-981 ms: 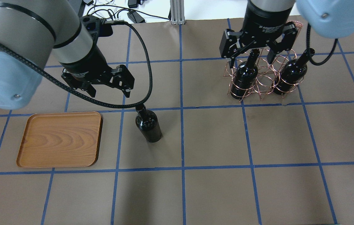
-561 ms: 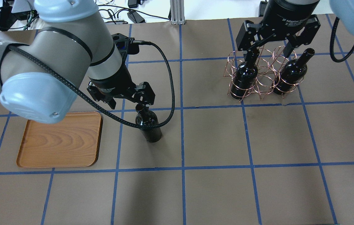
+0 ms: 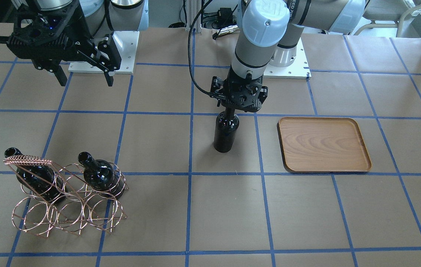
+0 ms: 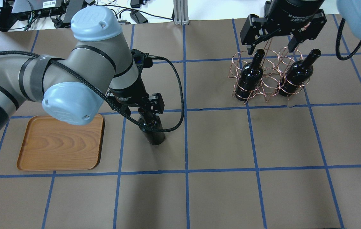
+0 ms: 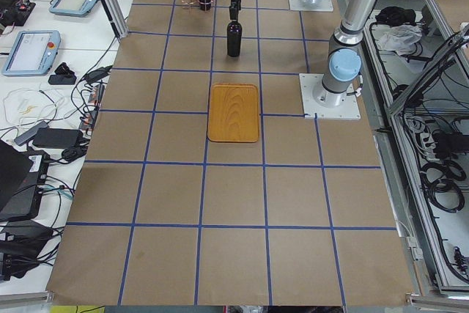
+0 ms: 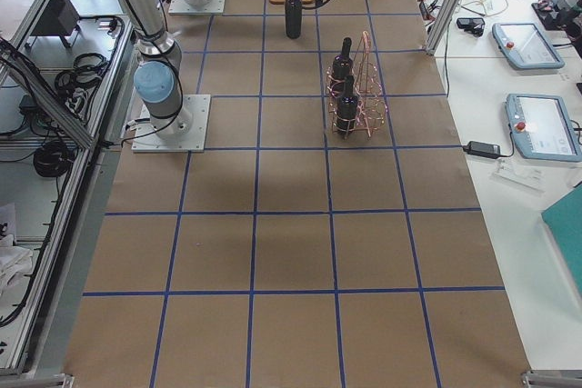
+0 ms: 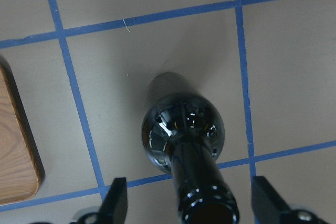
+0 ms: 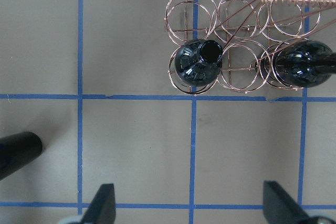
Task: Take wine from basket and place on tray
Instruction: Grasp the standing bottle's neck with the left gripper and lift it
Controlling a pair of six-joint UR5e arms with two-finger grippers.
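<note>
Overhead exterior: brown-papered table point(image 4: 218, 197) with a blue tape grid. Wooden tray point(image 4: 59, 143) on the robot's left. Copper wire basket point(image 3: 65, 200) well apart on the right, with 2 bottles point(image 4: 247, 81) upright in its end rings. Black cable point(image 4: 180, 95) loops across the wine's shoulder. Left gripper point(image 4: 144, 109) straddles the wine's neck, fingers point(image 7: 118, 200) spread and clear of the glass. Right gripper point(image 4: 271, 44) is raised near the basket, spread wide, holding nothing. Wine point(image 4: 153, 130): upright on the table just beside the tray, glossy black, unlabelled, mouth open.
</note>
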